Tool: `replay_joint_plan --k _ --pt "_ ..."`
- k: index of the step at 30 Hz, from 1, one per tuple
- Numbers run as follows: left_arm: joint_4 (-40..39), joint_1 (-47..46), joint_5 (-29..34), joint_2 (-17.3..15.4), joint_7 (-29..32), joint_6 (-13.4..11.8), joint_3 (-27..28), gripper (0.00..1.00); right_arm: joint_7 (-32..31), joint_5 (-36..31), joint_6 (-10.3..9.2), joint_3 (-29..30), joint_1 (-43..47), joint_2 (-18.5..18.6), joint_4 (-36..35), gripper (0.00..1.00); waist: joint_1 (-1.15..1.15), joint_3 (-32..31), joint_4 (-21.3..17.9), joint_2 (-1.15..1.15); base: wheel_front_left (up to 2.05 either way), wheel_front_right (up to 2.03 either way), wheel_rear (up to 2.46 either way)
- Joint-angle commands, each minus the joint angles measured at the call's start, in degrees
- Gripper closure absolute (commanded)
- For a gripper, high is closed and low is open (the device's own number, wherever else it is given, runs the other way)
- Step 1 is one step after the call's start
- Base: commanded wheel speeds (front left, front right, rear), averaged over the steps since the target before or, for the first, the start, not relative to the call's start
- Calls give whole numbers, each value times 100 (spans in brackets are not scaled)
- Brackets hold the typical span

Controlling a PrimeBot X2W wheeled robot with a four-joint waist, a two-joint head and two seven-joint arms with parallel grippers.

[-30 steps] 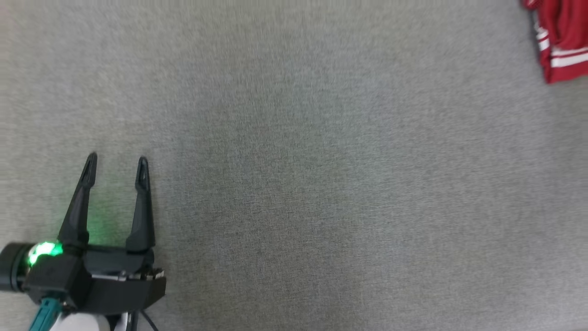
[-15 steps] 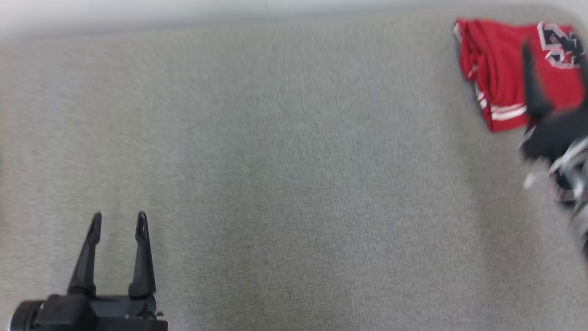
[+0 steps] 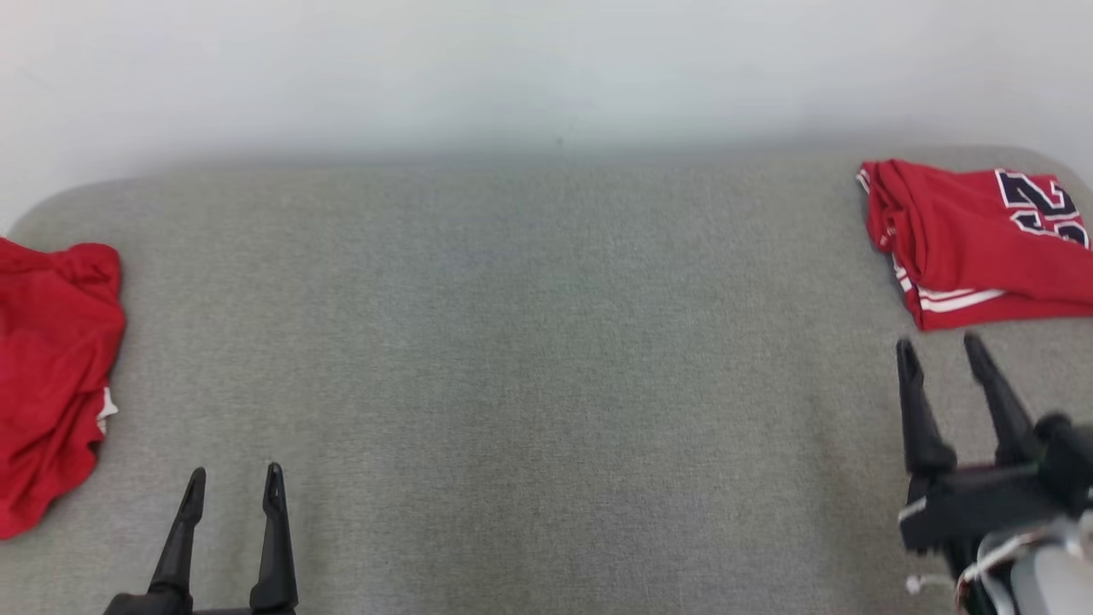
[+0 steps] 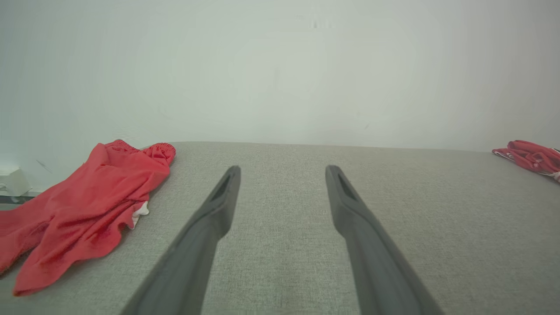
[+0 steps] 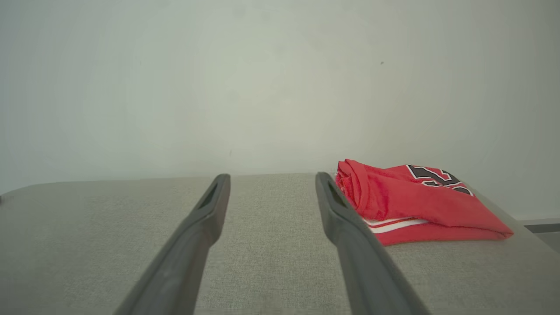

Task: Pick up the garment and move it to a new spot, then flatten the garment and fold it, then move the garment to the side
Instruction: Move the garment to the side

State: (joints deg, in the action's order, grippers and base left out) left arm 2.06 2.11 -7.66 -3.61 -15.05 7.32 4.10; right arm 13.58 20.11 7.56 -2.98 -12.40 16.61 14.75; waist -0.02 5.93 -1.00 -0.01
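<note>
A crumpled red garment (image 3: 51, 376) lies at the left end of the grey fabric table (image 3: 546, 384); in the left wrist view the garment (image 4: 87, 210) sprawls to the left of my fingers. My left gripper (image 3: 235, 474) stands open near the front edge, right of it and apart from it, with nothing between its fingers (image 4: 283, 170). A folded red jersey (image 3: 982, 248) with white stripes and a dark number rests at the far right. My right gripper (image 3: 939, 344) is open just in front of the jersey, not touching it; in the right wrist view the jersey (image 5: 415, 205) lies right of the gripper (image 5: 273, 177).
A pale wall (image 3: 546, 68) runs behind the table's far edge. The table's corners are rounded. The folded jersey (image 4: 529, 155) shows small at the far right of the left wrist view. A wide stretch of grey fabric lies between the two garments.
The head camera has tilted up, so the wall and both table ends came into view. My right gripper has come into the picture and now stands in front of the folded jersey.
</note>
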Motion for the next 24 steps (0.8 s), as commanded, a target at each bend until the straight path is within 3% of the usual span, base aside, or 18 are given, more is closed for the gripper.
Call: replay_joint_plan --k 1,9,24 --pt "21 63 -19 13 -17 4 16 0 -31 -80 -16 99 226 -116 -142 0 2 -176 134 1 0 0 0" --pt "126 155 -4 -29 -17 9 -88 0 -86 -258 -17 365 1194 -704 -795 0 2 -458 217 1 0 0 0" --pt "394 200 -250 -203 -17 8 -510 0 10 -405 -17 512 1848 -1107 -943 0 2 -718 245 1 0 0 0"
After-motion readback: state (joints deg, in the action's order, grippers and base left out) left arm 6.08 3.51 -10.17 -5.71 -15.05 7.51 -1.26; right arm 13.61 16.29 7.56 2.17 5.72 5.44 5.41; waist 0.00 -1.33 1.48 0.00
